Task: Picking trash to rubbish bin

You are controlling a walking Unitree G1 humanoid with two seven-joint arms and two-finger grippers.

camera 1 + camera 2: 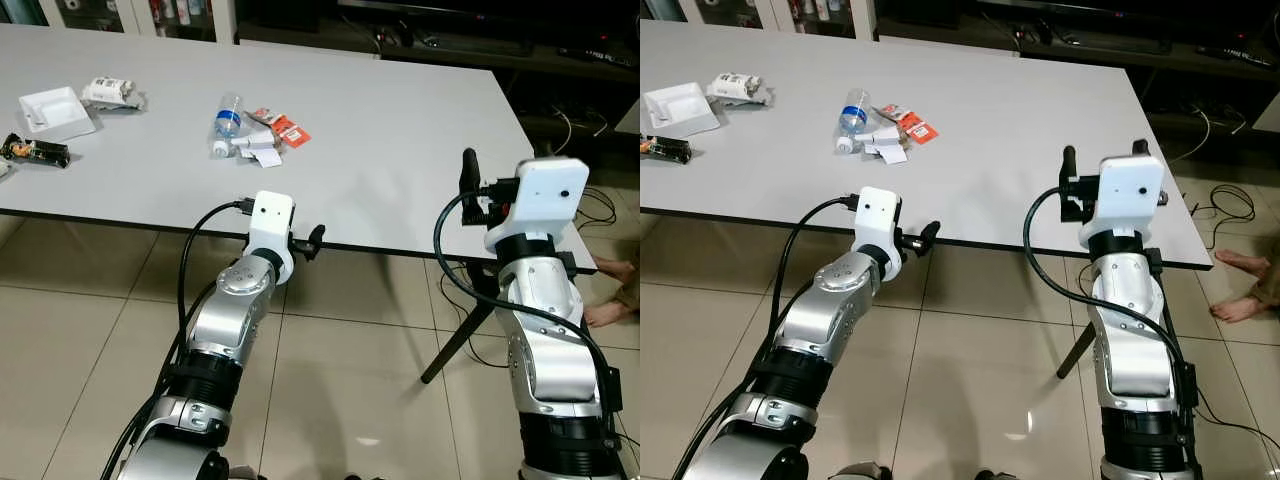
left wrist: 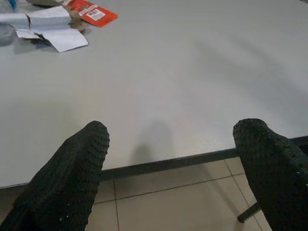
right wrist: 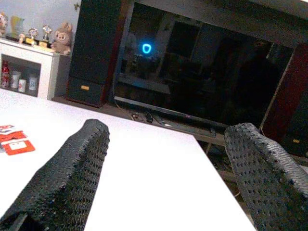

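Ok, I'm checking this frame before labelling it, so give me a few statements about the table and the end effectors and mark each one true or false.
1. The plastic bottle lies on its side on the white table. True.
2. The left end effector is shut on the bottle. False: its fingers are apart and hold nothing, at the table's near edge.
3. An orange-red packet lies beside the bottle. True.
4. The right end effector holds a piece of trash. False: it is open and holds nothing.
5. The white tray stands on the floor. False: it is on the table, far to the robot's left.
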